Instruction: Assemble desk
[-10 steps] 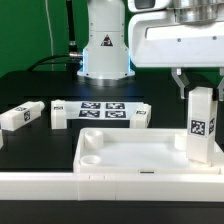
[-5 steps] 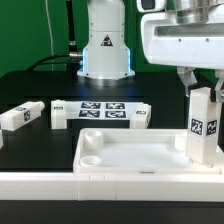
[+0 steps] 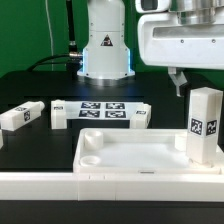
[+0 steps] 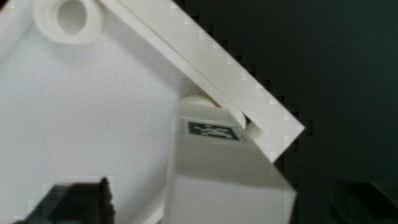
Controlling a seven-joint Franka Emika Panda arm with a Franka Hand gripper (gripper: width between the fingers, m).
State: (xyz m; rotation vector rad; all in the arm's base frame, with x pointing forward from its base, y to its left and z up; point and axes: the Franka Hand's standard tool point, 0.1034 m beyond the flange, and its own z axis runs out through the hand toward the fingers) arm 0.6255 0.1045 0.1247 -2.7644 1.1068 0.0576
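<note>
Desk top [image 3: 130, 150] lies flat on the black table [image 3: 40, 150], one leg [image 3: 204, 125] stands upright in the top's corner at the exterior view's right, the gripper [image 3: 198, 80] hangs just above that leg, fingers spread wide and gripping nothing, and loose legs [image 3: 22, 116] lie behind the top near the marker board [image 3: 100, 110].

White leg [image 3: 203, 125] stands upright (tagged) in desk top [image 3: 130, 155] corner.
</note>
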